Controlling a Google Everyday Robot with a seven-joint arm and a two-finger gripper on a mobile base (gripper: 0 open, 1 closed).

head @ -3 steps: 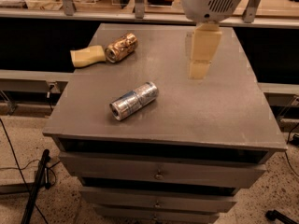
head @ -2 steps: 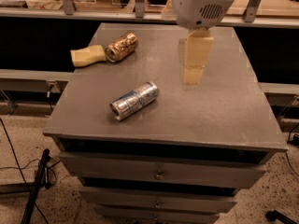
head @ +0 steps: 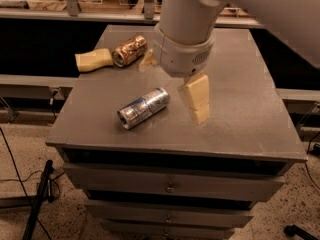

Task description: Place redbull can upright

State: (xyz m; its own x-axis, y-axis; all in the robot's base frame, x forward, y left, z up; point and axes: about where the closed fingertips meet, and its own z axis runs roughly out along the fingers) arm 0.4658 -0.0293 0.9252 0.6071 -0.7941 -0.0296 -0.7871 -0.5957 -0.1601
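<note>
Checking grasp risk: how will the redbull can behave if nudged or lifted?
The can lies on its side, so a nudge would likely roll it. Its shiny metal probably slips and may dent. The pincer hangs close beside it, not touching.

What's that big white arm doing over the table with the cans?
A robot arm is reaching down over a grey cabinet. Its gripper hangs just above the top, beside the redbull can but not touching it. That can lies on its side near the middle, not yet stood upright. At the back, a copper can also lies on its side, next to a tan block.
</note>
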